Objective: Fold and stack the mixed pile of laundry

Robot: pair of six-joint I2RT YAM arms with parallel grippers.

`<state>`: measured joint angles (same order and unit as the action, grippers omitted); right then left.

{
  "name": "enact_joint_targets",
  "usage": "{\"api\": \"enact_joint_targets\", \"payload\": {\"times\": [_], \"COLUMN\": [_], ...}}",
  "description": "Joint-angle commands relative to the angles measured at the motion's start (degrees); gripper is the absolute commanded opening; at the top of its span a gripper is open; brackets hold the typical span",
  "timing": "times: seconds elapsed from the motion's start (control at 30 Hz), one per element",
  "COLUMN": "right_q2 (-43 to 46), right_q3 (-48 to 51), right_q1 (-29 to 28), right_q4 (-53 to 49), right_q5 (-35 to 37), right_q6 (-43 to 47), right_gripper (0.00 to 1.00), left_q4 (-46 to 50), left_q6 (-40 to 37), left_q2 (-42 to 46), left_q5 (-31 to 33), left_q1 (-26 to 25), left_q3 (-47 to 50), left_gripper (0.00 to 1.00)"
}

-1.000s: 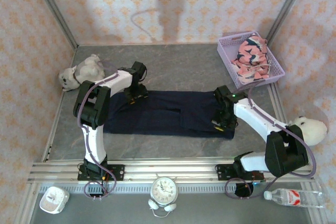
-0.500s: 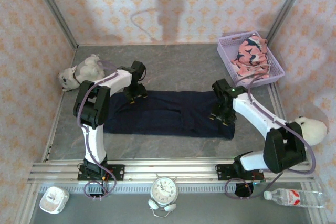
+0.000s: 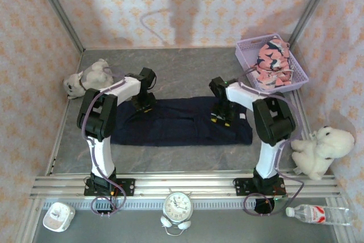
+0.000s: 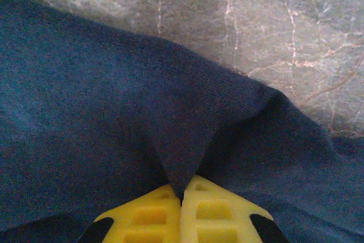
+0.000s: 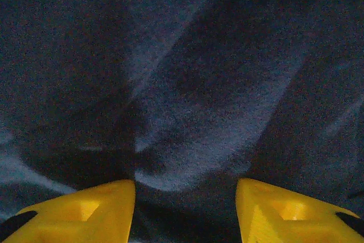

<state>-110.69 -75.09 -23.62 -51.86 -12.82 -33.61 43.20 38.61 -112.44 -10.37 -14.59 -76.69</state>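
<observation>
- The left claw, its yellow fingers pressed together, is clamped on a raised pinch of the navy garment, close to the cloth's far hem, where grey marbled bench shows at 12 o'clock.
- In the top view the left claw sits on the garment's far edge towards its left end.
- The right claw hangs low with its fingertips spread apart, a soft ridge of the dark cloth rising in the gap; whether the tips touch the cloth cannot be told.
- In the top view the right claw is over the right half of the garment, at 3 o'clock from the left claw.
- The navy garment lies spread as a long band across the middle of the bench, running from 9 to 3 o'clock.
- The salmon-pink garment, printed with navy-and-white shapes, is heaped in a lavender lattice basket at 2 o'clock from the right claw, in the far right corner.
- A grey-and-white plush toy lies at 10 o'clock from the left claw.
- A white plush toy sits at 4 o'clock from the right claw.
</observation>
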Motion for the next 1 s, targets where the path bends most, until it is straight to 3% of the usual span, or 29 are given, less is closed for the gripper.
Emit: {"api": "enact_joint_targets", "payload": {"times": [0.0,0.27,0.4,0.5,0.63,0.7,0.73,0.83,0.9,0.97], "right_q2": [-7.9,-31.2,-41.9,-46.3,-45.5,-42.9,-41.3,-34.2,-28.4,-23.6], "right_q3": [-8.5,-45.4,-63.9,-70.7,-71.7,-71.2,-70.7,-65.9,-59.7,-52.8], "right_q1": [1.6,6.0,7.0,8.2,8.5,8.2,8.0,7.1,6.6,6.2], "right_q4": [0.8,-6.1,-7.1,-2.6,3.9,4.0,3.5,1.5,1.1,2.0], "right_q5": [5.4,5.7,3.4,-2.5,-8.7,-9.2,-8.9,-5.7,-2.9,-2.1], "right_q6": [-0.1,2.2,2.7,1.4,1.4,2.5,3.2,6.1,7.1,7.6], "right_gripper": [0.51,0.51,0.53,0.56,0.62,0.63,0.63,0.63,0.63,0.63], "left_q4": [-0.2,-6.3,-7.7,-9.7,-10.4,-10.5,-10.1,-5.0,-0.8,0.4], "left_q6": [3.7,11.3,17.3,22.7,27.0,28.2,28.3,25.3,20.6,16.6], "left_q2": [-0.8,1.6,4.6,6.3,6.9,8.6,9.8,13.5,14.1,13.4], "left_q5": [-3.9,-11.5,-8.8,-8.4,-9.3,-8.9,-8.3,-3.3,-0.5,-1.0], "left_q1": [-0.5,-4.4,-9.3,-14.4,-20.8,-22.7,-22.9,-22.2,-20.6,-18.8], "left_q3": [5.4,9.5,10.2,11.0,9.3,8.8,8.7,6.9,4.4,2.9], "left_gripper": [0.00,0.00,0.00,0.00,0.05,0.15,0.20,0.48,0.56,0.57]}}
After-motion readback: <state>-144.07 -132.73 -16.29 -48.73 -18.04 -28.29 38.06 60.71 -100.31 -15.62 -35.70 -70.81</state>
